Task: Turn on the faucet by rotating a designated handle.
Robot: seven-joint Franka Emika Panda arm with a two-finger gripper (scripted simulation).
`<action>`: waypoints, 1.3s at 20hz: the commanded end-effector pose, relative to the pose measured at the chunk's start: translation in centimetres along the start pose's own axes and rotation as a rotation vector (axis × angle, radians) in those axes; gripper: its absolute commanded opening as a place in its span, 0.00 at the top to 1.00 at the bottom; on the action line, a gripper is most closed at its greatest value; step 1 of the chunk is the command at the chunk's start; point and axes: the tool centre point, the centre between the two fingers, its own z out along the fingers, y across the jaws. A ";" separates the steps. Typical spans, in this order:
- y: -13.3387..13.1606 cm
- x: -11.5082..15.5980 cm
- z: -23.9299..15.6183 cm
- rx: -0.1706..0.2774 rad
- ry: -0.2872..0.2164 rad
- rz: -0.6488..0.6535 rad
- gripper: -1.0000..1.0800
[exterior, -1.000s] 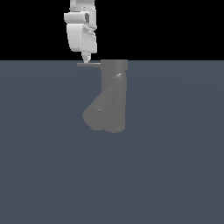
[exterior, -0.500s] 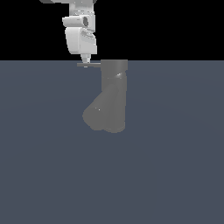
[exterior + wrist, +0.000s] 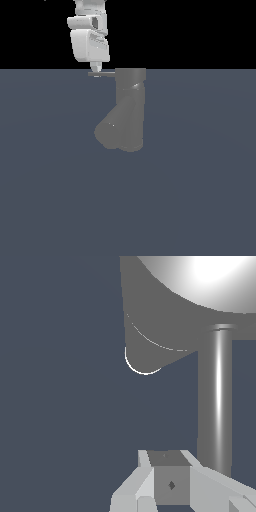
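The grey faucet (image 3: pixel 127 112) stands mid-table (image 3: pixel 200 200), its thin handle (image 3: pixel 101 74) jutting toward the exterior view's left. The end effector (image 3: pixel 97 68) hangs beside the rod's outer end, fingertips against it; spread or pressed together, I cannot tell.

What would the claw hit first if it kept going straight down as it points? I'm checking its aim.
Probably the table: the claw hangs beside the rod's outer end, pointing down. The wrist view shows the rod beside the fingers.
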 end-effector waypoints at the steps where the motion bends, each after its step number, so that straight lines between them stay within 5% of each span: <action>1: 0.7 0.0 0.0 0.000 0.000 0.000 1.00; 26: 7.1 0.4 0.0 0.000 0.000 0.001 1.00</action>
